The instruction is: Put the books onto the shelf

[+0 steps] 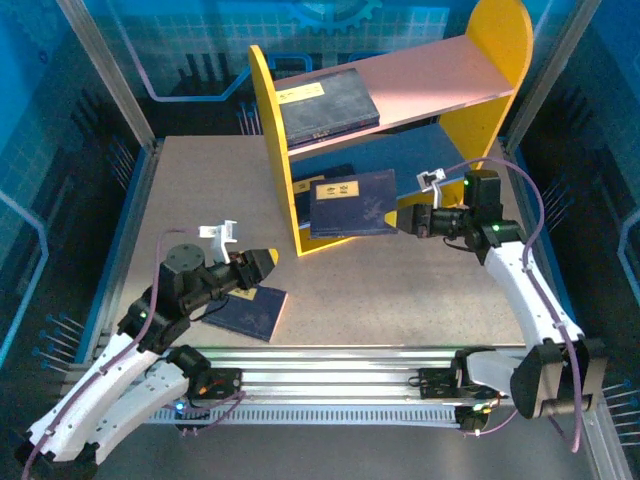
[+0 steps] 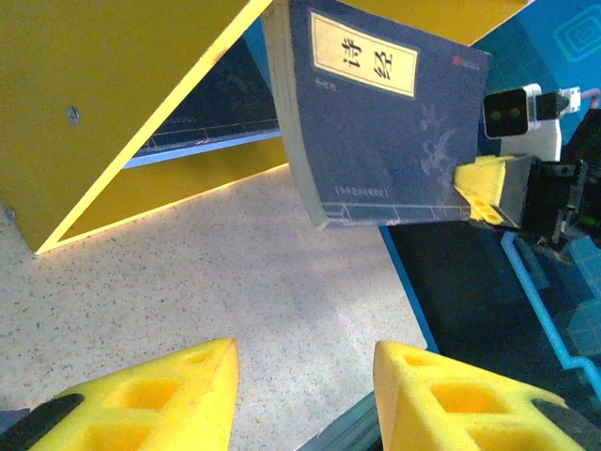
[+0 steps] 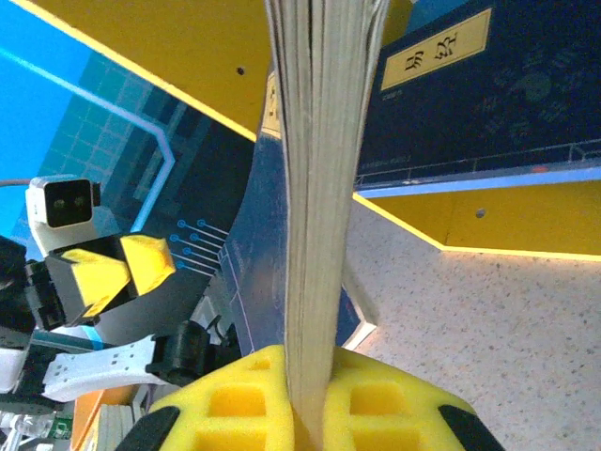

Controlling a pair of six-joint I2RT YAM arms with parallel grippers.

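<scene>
My right gripper (image 1: pixel 402 218) (image 3: pixel 315 413) is shut on a navy book (image 1: pixel 352 203) (image 2: pixel 385 122) and holds it by its edge above the table, just in front of the shelf's (image 1: pixel 272 120) lower blue board (image 2: pixel 207 146). Its page edge (image 3: pixel 319 188) rises between the pads. One book (image 1: pixel 325 105) lies on the pink upper board (image 1: pixel 430 80). Another (image 1: pixel 322 184) (image 3: pixel 488 85) lies on the lower board. A further book (image 1: pixel 248 310) lies on the table beside my left gripper (image 1: pixel 262 262) (image 2: pixel 305 376), which is open over bare tabletop.
The speckled table (image 1: pixel 400 290) has free room in front of the shelf. Its blue right edge (image 2: pixel 413 282) runs well to the right of the held book. An aluminium rail (image 1: pixel 340 360) spans the near edge, and frame posts (image 1: pixel 110 70) stand at the back corners.
</scene>
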